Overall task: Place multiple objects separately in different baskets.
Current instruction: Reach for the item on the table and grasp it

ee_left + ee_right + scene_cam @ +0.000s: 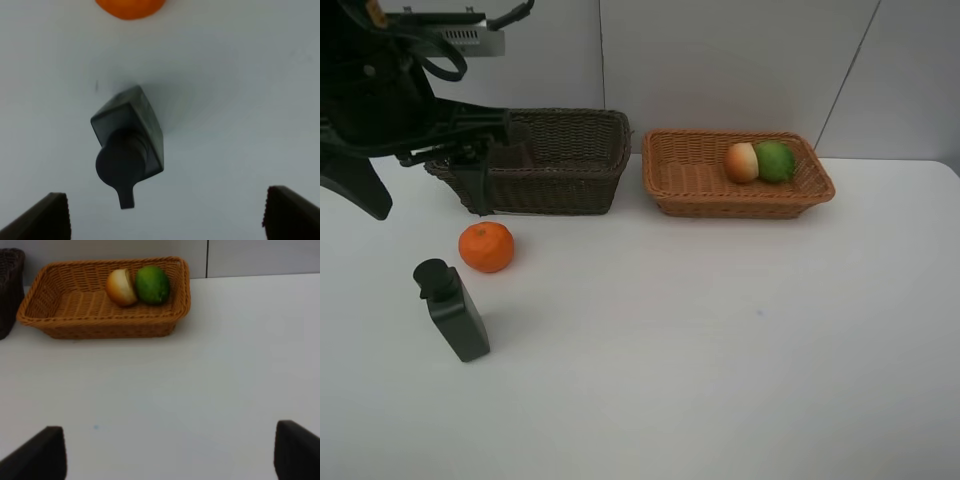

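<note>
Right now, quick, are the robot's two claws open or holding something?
Left gripper: open, holding nothing, not touching the black pump bottle.
Right gripper: open, holding nothing.

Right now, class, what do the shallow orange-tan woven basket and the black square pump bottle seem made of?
Orange-tan woven basket: wicker or plastic imitation; interlaced strands, matte. Black square pump bottle: likely plastic; smooth, faintly satin faces, moulded edges.
</note>
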